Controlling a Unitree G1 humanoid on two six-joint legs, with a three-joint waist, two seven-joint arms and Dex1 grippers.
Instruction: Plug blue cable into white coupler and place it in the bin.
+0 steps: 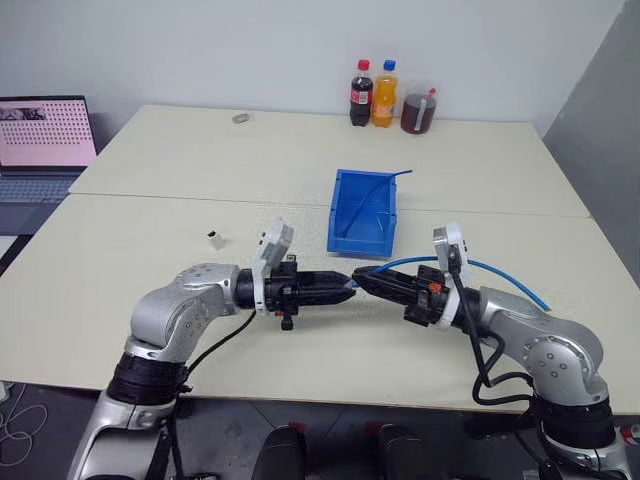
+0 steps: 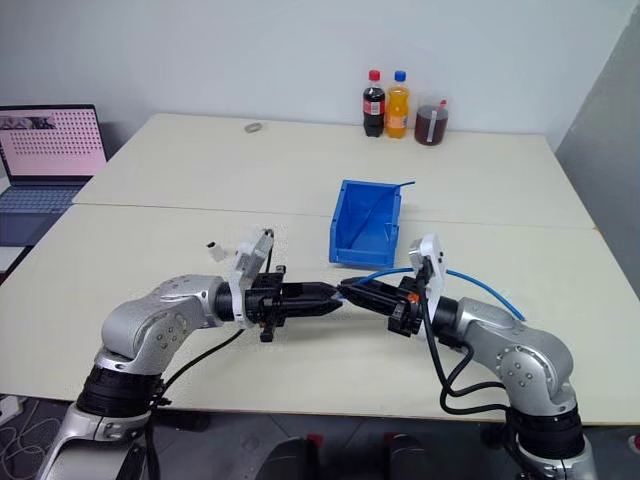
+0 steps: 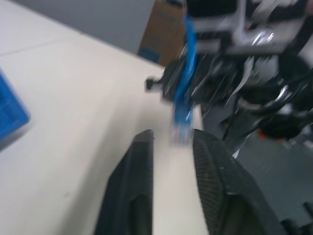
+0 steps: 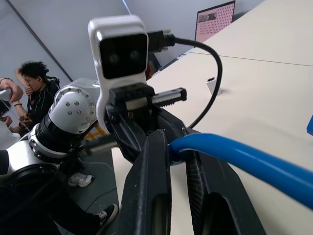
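Pale table [image 1: 150, 260], blue cable [image 1: 500, 272] plug toward left pincer [image 1: 346, 291]

Blue cable [image 4: 254, 159] glossy; bin [image 1: 362, 212] smooth plastic; table [image 1: 200, 170] matt.

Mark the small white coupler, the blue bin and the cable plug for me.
Small white boxy coupler [image 1: 215, 238], left eye view: its top.
Blue plastic bin [image 1: 352, 242], left eye view: front lip.
Light-blue cable [image 3: 182, 128], left wrist view: clear plug end.
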